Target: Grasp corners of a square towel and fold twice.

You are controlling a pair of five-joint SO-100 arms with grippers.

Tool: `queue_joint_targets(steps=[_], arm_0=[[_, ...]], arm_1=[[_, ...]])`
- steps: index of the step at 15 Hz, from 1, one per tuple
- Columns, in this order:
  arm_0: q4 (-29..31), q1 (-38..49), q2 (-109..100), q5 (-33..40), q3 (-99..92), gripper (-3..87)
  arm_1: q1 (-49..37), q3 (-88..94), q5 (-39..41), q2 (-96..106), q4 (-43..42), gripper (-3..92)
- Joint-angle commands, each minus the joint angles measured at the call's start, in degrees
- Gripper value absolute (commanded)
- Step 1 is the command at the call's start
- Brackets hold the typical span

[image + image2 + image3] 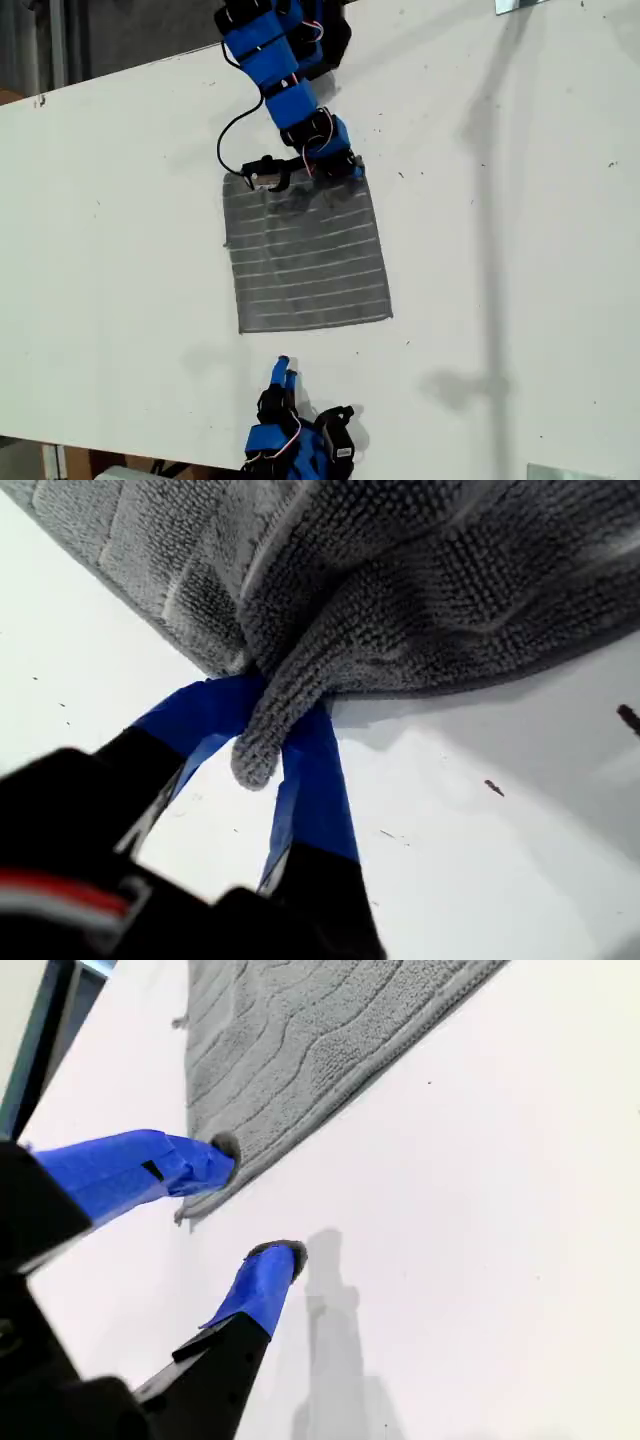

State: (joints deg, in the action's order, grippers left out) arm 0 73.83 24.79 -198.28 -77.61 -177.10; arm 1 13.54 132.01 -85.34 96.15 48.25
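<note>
The towel (305,255) is pinched at its far edge between the closed blue fingers (315,780) of my first gripper (300,172), a bunched tuft (262,745) being held. From there it is spread flat on the white table (520,250) toward my second gripper (255,1200), whose fingers are spread, just short of the near edge.

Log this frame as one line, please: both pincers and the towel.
first pincer: shut on towel edge | second pincer: open, off the towel, near its corner | towel: flat on table, unfolded
</note>
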Motion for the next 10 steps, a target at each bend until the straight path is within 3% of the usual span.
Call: queue_joint_targets(steps=[1,3,5,8,10], arm_0=[[-1.32,-3.52,-0.18,-6.33,1.41,16.2],[0.62,-12.66,8.09,-9.14,12.48,15.4],[-2.02,-20.74,29.88,-11.43,25.93,14.8],[-17.05,-31.82,63.63,-12.83,37.53,17.0],[-29.53,-37.18,74.00,-14.33,38.23,18.5]], arm_1=[[-0.62,-1.14,0.53,-0.44,-0.18,-0.1],[-0.62,-1.14,0.79,-0.53,-0.26,-0.1],[-0.79,-1.14,0.88,-0.62,-0.35,-0.1],[-0.62,-1.05,0.88,-0.62,-0.44,-0.1],[-0.44,-1.05,0.88,-0.62,-0.44,-0.1]])
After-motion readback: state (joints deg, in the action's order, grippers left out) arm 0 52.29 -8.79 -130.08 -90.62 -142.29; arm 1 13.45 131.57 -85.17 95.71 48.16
